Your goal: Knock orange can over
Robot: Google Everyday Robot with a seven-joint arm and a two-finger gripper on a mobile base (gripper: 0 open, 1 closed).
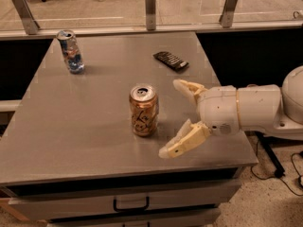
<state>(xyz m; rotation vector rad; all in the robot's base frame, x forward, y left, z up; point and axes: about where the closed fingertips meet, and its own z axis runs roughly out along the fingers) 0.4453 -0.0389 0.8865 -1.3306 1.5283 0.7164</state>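
The coppery orange can (143,110) stands upright, the spread gripper (169,118) just beside it.

Plastic pincer (169,118) beside metallic orange can (143,110)

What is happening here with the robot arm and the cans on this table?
A robot arm reaches in from the right over the table. Its gripper sits just right of the orange can, fingers open, not touching it. The can stands upright near the table's middle, not yet knocked over. A blue can stands at the far left corner, and a dark flat thing lies at the back.
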